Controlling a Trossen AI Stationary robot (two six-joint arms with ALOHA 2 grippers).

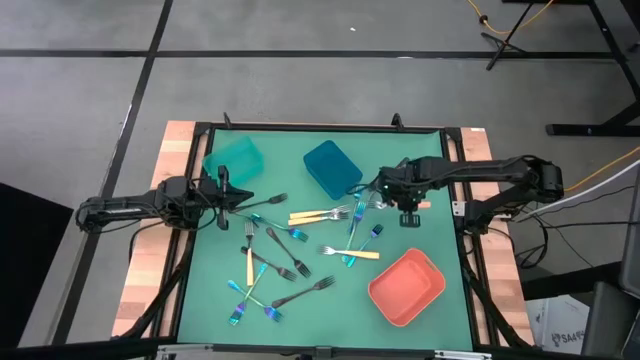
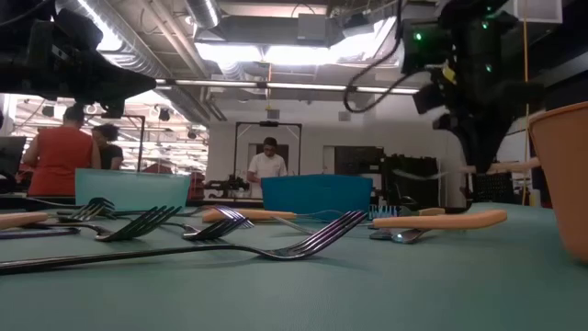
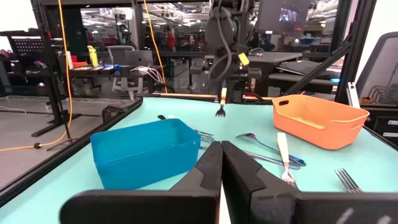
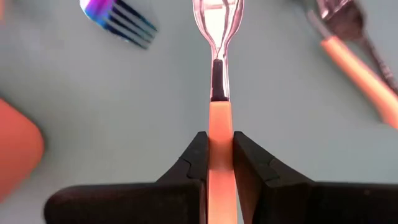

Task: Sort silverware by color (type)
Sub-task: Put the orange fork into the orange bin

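Covering the surface [image 1: 200, 300] is a green mat framed in black, with wooden edges on both sides; beyond it the low view shows a workshop under bright ceiling lights, where people stand at benches well behind the table. Three bins sit on the mat: a teal bin [image 1: 233, 158] at the far left, a blue bin [image 1: 332, 167] beside it toward the middle, and a coral bin [image 1: 406, 287] at the near right. The right gripper [image 4: 219, 163] reaches in from the right and hangs above the mat just right of the blue bin, its fingers [image 4: 191, 163] clamped on the handle of a gold-handled fork [image 4: 219, 93], whose silver head points left, clear of the mat. The left gripper [image 3: 221, 163] is held up at the left edge, near the teal bin, with its fingers [image 3: 208, 171] pressed together on nothing. The other forks [image 1: 272, 262] lie scattered across the middle of the mat between the bins: black ones, iridescent blue ones and gold-handled ones, several crossing each other. A gold-handled pair [image 1: 318, 214] lies just below the blue bin, and an iridescent fork [image 4: 118, 18] lies on the mat near the held fork's head.
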